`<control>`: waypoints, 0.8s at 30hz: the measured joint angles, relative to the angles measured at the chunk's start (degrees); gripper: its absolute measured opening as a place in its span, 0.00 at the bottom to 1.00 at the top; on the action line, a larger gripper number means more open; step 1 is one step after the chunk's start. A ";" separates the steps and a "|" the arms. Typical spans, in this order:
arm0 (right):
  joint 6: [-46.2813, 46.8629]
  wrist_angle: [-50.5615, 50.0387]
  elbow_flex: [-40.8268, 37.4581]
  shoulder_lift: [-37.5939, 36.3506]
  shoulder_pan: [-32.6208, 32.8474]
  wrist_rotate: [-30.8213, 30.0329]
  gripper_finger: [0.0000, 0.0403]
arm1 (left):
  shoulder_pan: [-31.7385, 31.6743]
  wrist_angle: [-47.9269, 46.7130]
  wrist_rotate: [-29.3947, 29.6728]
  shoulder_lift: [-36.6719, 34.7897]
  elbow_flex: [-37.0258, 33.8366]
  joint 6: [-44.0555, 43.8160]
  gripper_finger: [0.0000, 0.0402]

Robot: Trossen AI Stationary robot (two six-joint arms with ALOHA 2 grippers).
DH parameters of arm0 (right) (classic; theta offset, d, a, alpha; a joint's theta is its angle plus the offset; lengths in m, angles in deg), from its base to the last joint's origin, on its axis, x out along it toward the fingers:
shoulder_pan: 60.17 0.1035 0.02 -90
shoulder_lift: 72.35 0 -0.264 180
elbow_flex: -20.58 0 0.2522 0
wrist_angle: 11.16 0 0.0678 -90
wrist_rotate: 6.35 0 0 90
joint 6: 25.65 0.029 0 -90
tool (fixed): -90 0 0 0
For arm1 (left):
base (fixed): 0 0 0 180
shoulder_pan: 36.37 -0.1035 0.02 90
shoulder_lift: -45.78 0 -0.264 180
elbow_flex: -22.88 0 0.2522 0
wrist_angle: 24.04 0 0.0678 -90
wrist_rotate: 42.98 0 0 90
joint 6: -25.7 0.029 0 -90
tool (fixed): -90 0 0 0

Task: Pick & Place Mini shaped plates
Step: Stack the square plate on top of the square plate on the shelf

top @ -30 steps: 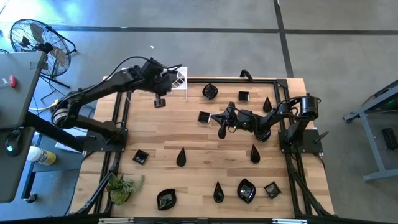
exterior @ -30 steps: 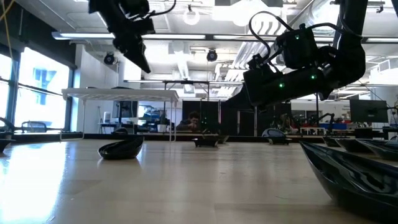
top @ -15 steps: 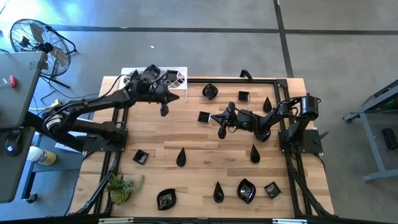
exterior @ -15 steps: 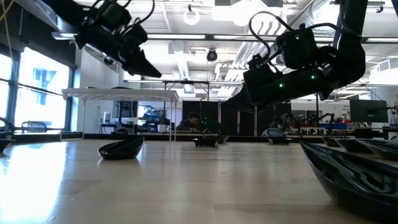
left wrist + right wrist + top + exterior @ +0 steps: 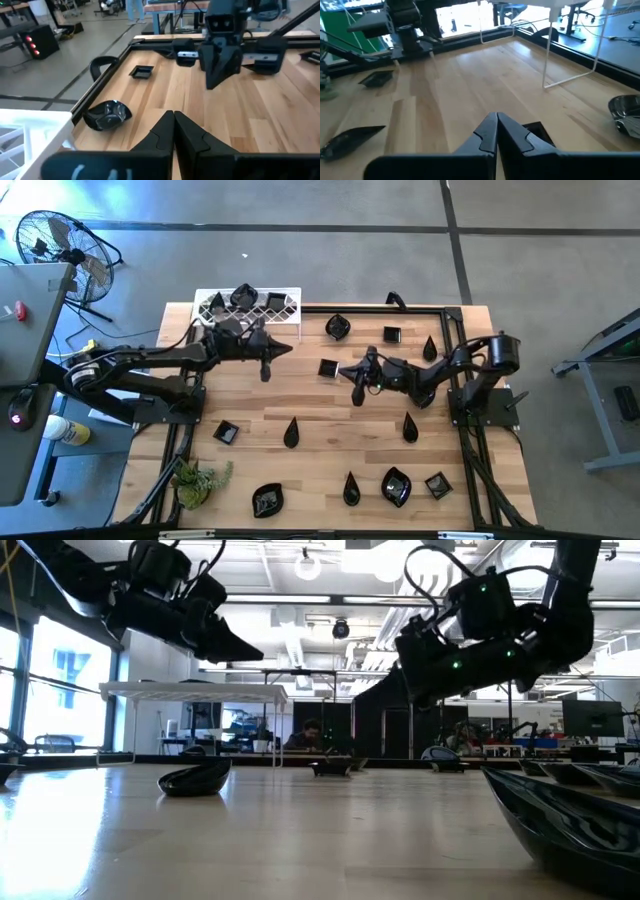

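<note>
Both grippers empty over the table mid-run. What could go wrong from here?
1. The left gripper and right gripper are shut and point at each other across the middle of the table; reaching inward together may cause a clash.
2. The square plate lies close beside the right gripper; a low sweep might knock it.
3. The rack overhangs the table's far edge, so a bump could tip it.

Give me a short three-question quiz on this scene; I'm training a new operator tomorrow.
1. True or false: the left gripper holds a plate.
2. Where do the plates already placed sit? A) white rack B) beside the green plant C) on the floor
3. How do the right gripper fingers stand?

Key:
1. False; it is shut on nothing.
2. A; at least two black plates rest on it.
3. Shut, empty, above the table near a square plate.
</note>
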 joint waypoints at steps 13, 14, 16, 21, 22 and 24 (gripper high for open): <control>12.18 -39.86 0.04 -21.89 5.65 -15.69 0.02 | -0.06 -0.74 -1.01 0.00 -0.11 0.44 0.01; 13.53 -42.93 0.13 -23.57 6.25 -17.11 0.02 | -0.06 -1.25 -1.21 0.00 -0.11 0.44 0.01; 16.79 -49.90 1.05 -26.88 7.14 -18.37 0.02 | -0.06 -2.39 -1.25 0.03 -0.11 0.59 0.01; 27.30 -73.00 6.63 -31.94 9.07 -20.23 0.06 | -0.05 -4.34 -1.31 0.07 -0.11 1.36 0.01; 29.59 -78.24 8.02 -32.32 9.25 -20.43 0.08 | -0.06 -4.46 -1.31 0.07 -0.11 1.38 0.01; 34.31 -87.20 10.71 -32.46 9.47 -20.31 0.12 | -0.06 -4.89 -1.45 0.07 -0.11 1.42 0.01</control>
